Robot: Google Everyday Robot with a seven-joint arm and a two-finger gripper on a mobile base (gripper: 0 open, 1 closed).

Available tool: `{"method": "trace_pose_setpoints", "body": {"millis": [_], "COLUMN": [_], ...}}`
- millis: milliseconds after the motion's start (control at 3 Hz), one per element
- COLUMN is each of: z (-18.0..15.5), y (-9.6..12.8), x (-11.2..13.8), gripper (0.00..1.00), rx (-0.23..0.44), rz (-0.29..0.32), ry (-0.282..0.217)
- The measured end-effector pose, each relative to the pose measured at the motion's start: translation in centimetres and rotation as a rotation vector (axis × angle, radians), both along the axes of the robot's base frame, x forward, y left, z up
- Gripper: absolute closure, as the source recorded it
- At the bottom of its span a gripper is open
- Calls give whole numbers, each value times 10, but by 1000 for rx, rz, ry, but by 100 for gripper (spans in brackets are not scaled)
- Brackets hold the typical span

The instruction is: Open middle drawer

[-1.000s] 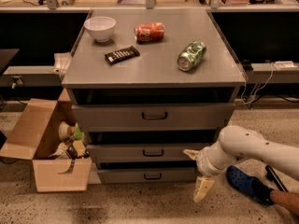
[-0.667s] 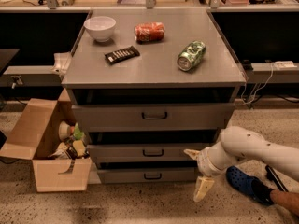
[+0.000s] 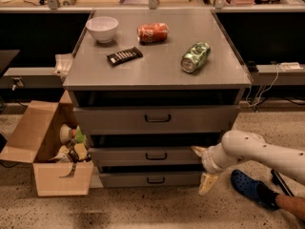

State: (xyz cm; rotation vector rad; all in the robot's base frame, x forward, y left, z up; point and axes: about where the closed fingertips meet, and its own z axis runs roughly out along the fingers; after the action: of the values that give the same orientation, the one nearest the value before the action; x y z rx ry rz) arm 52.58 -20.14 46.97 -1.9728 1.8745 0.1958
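The middle drawer (image 3: 124, 156) is a grey metal front with a small dark bar handle (image 3: 156, 155), between a taller top drawer (image 3: 109, 120) and a lower bottom drawer (image 3: 124, 179). All three stand slightly pulled out from the cabinet. My gripper (image 3: 204, 167) is at the right end of the middle and bottom drawer fronts, on a white arm coming in from the right. It is open and empty: one finger (image 3: 199, 150) is level with the middle drawer's right edge, the other points down beside the bottom drawer. It is well to the right of the handle.
On the cabinet top (image 3: 157, 70) lie a white bowl (image 3: 102, 28), a red can (image 3: 153, 32), a green can (image 3: 195, 57) and a dark bar (image 3: 124, 56). An open cardboard box (image 3: 52, 151) stands at the left. A person's blue shoe (image 3: 250, 186) is at the right.
The gripper has come down slightly beside the drawers' right edge. The drawers and the things on top have not moved.
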Motion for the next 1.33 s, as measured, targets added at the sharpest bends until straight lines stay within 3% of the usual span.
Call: {"method": "trace_pose_setpoints", "body": {"millis": [333,1000,1333], "z": [-16,-46,-62], "y": [-9,-15,-15], "x": [26,67,79], "gripper": [0,0,17], "rx": [-33,-62,-70], "rz": [-7,-13,0], "ry": [-33,-25,8]}}
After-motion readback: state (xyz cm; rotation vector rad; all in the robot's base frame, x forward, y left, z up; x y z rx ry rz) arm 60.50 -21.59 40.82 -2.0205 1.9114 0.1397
